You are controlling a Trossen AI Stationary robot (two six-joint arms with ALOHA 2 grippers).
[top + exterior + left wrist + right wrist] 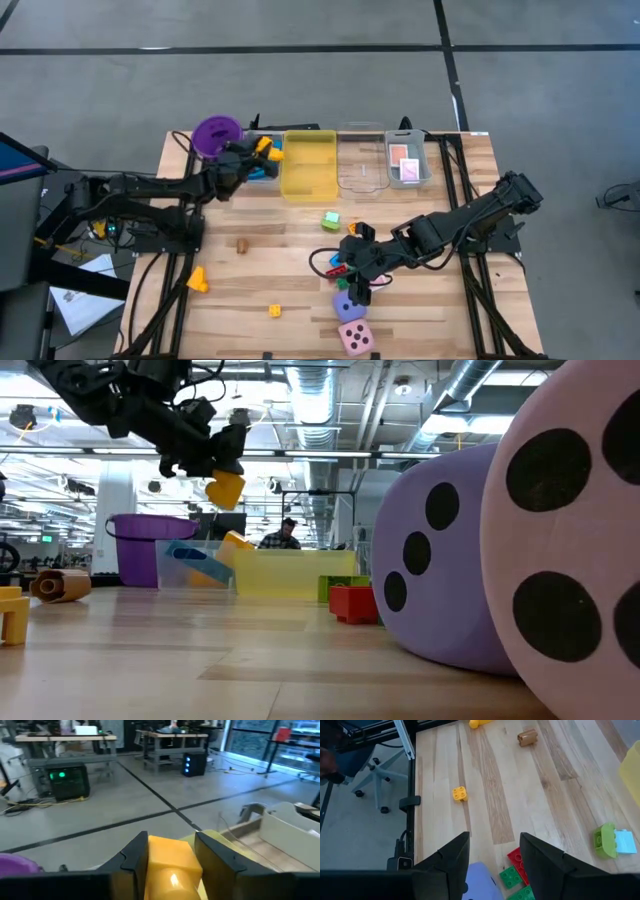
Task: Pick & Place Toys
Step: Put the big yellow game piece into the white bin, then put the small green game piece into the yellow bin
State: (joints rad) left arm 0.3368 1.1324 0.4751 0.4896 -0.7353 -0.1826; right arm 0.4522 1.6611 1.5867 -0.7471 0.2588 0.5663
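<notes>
My left gripper (258,152) is at the far side of the table, shut on a yellow brick (170,865). The brick hangs in the air (225,488) above a small clear tray (195,565) holding blue and orange bricks, beside the purple cup (217,135). My right gripper (494,865) hovers open over the near middle, with nothing between its fingers. Under it lie a red brick (516,860), green bricks (511,877) and the purple die (346,306). The pink die (355,337) rests on the table next to the purple one. My left gripper pinches the yellow brick by two opposite sides (150,862) between its two fingers (134,856). The fingers lie nearly level and come from the table's left. The brick is lifted clear, over the small clear tray.
A yellow tray (308,165), a clear tray (362,160) and a clear tray with pink-backed cards (407,162) line the far edge. Loose on the wood lie a green-and-blue brick (330,220), a brown roll (241,243), an orange brick (197,280) and a small yellow brick (274,311).
</notes>
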